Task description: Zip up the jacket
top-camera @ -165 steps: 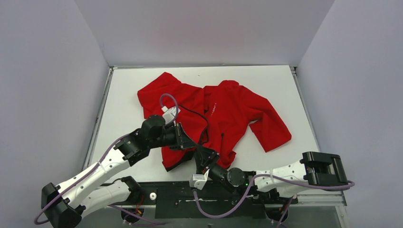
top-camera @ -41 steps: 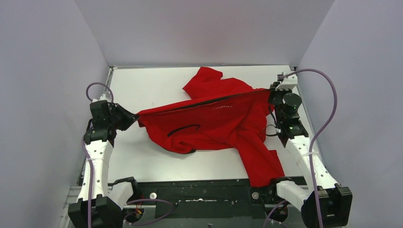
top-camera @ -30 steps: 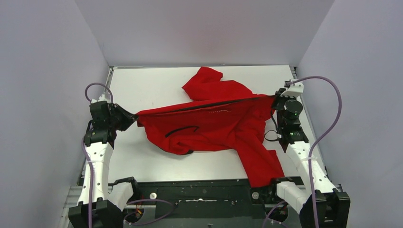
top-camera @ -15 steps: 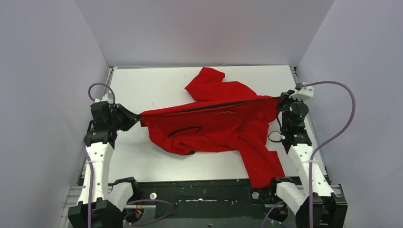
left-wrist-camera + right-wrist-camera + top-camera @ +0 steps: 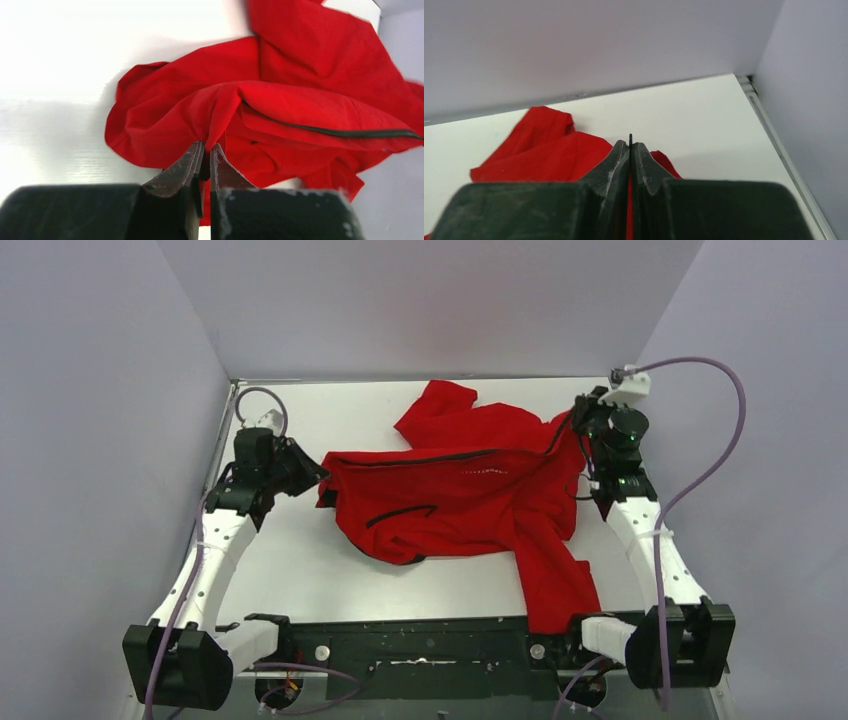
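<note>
The red jacket (image 5: 470,495) lies spread across the table, its dark front zipper (image 5: 440,456) running along its upper edge and a dark pocket zip (image 5: 400,516) lower left. My left gripper (image 5: 318,474) is shut on the jacket's left end; in the left wrist view (image 5: 206,148) red cloth (image 5: 280,105) is pinched between the fingertips, with the zipper (image 5: 330,132) beyond. My right gripper (image 5: 574,422) is shut on the jacket's right end, held above the table; the right wrist view (image 5: 630,144) shows a thin dark edge and red cloth (image 5: 549,155) between the jaws.
Grey walls enclose the white table (image 5: 300,560) on three sides, the right wall close to my right gripper. Metal rails run along the left edge (image 5: 215,470) and right edge (image 5: 630,420). One sleeve (image 5: 555,590) trails to the near edge by the right arm's base.
Both grippers have moved toward the far wall with the jacket; the left one also moved inward to the right. The zipper edge between them is shorter and less taut.
</note>
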You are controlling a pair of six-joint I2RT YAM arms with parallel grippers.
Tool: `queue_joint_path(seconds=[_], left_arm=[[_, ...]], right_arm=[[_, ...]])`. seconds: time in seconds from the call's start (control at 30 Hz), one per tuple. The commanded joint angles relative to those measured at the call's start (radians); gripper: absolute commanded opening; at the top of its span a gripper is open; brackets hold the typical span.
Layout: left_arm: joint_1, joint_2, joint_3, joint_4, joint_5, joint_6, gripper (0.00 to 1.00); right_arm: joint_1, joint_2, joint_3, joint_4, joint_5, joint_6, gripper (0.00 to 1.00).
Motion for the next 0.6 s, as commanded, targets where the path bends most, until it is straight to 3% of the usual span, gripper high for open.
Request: queue_joint_path(seconds=[0.0, 0.33, 0.47, 0.57], left_arm=[[-0.109, 0.018, 0.119, 0.078, -0.022, 0.011, 0.00], [-0.425, 0.032, 0.109, 0.129, -0.055, 0.002, 0.00], [-0.593, 0.052, 0.033, 0.201, -0.100, -0.040, 0.00], [-0.680, 0.084, -0.024, 0.245, -0.157, -0.073, 0.00]], right_arm=[[0.084, 0.133, 0.239, 0.016, -0.109, -0.051, 0.00], [0.136, 0.466, 0.710, -0.033, -0.271, -0.085, 0.00], [0.141, 0.571, 0.934, -0.081, -0.321, -0.066, 0.00], [0.145, 0.631, 1.005, -0.135, -0.317, -0.054, 0.00]])
